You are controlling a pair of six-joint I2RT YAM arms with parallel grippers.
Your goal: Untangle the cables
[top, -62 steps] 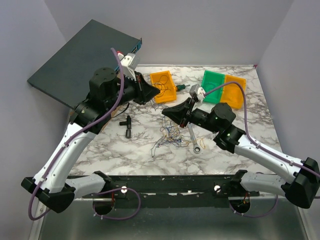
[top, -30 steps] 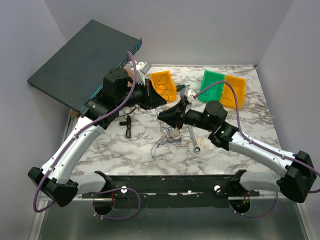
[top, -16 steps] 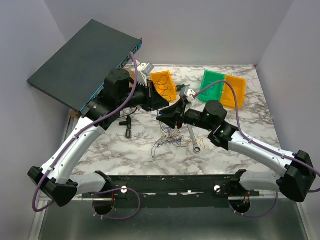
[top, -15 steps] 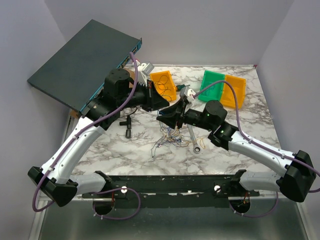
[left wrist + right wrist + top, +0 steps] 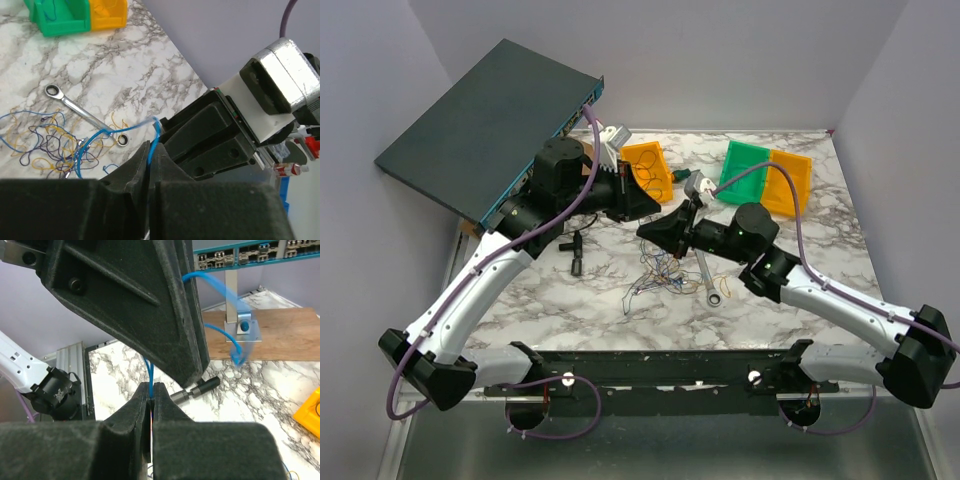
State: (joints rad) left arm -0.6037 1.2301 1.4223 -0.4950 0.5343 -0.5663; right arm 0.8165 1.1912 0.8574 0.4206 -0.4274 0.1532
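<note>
Left gripper (image 5: 655, 211) has closed in on right gripper (image 5: 644, 229); tips now almost meet. Both are pinched tight on one blue wire (image 5: 155, 131), drawn up from the cables (image 5: 663, 272) lying beside the wrench (image 5: 708, 275). Separation under way, tangle largely intact

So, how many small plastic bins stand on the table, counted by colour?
Orange bins: 2 (left orange bin, right orange bin)
Green bins: 1 (green bin)
Total: 3
</note>
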